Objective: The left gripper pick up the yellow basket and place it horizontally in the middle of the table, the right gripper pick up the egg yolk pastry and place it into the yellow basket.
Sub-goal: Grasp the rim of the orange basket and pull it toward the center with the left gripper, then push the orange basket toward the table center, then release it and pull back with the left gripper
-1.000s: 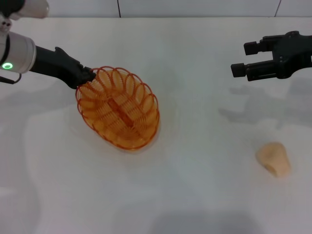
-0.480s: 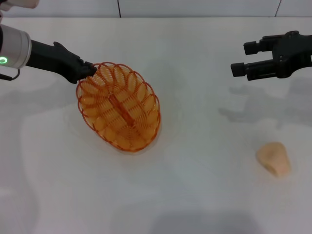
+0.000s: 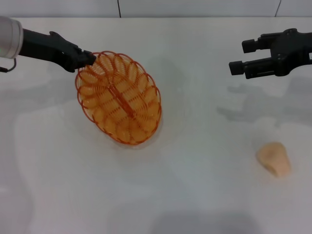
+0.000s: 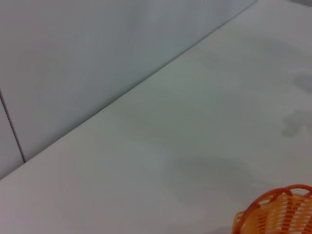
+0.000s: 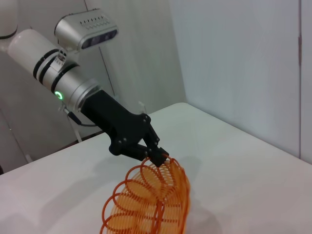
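The left tool (image 3: pixel 87 59) is clamped on the rim of the yellow basket (image 3: pixel 119 97), which hangs tilted near the table's far left corner. With so narrow a pinch on thin wire, the basket could swing or slip. The right tool (image 3: pixel 243 58) hovers open and empty near the far right edge. The egg yolk pastry (image 3: pixel 274 158) lies near the right edge. The white table (image 3: pixel 195 185) is glossy; pale wall panels stand behind.
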{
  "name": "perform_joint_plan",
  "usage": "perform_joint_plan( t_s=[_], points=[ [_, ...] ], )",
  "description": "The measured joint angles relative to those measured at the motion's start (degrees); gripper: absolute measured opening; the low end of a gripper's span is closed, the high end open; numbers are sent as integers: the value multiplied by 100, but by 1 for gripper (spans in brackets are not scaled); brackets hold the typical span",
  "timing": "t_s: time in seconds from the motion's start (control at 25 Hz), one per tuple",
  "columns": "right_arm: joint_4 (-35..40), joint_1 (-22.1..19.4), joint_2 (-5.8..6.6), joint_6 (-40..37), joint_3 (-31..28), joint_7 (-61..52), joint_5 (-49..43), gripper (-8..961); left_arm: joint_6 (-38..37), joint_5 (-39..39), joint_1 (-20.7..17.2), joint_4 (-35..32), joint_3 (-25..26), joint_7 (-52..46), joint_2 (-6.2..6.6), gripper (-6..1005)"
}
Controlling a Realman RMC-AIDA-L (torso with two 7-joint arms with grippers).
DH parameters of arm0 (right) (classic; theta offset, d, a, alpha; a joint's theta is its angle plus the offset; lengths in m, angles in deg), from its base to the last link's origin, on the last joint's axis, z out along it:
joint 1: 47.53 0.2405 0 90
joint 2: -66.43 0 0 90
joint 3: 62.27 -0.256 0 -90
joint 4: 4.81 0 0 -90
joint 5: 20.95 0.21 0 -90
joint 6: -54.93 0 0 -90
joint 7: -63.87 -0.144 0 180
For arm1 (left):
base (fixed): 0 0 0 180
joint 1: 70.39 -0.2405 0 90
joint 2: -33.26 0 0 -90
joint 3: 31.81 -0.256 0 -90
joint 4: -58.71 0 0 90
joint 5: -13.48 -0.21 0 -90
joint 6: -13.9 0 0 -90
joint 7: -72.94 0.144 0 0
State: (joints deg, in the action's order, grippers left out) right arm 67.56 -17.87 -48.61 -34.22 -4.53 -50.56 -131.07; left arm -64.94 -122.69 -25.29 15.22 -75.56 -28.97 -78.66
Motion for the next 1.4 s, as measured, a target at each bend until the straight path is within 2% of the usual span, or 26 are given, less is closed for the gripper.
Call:
perform_joint_plan(
  t_s=[0.52, 0.56, 0.84, 1.0, 1.4],
  points=[
    [-11, 72, -1, -9, -3, -12, -37, 753, -135, 73, 2, -2, 8, -855, 43, 43],
    [-12, 76, 0, -12, -3, -14, -38, 753, -257, 48, 23, -2, 8, -1370, 87, 43],
    [-12, 139, 5, -24, -2, -30, -44, 752, -565, -28, 65, -179, -62, -2367, 132, 43],
    [-13, 153, 3, -22, -1, -39, -44, 752, -644, -374, 159, -201, -75, -3025, 168, 43],
    [-30, 165, 15, -5, -32, -43, -44, 751, -763, -674, 305, -161, -124, -3972, 24, 42]
  ],
)
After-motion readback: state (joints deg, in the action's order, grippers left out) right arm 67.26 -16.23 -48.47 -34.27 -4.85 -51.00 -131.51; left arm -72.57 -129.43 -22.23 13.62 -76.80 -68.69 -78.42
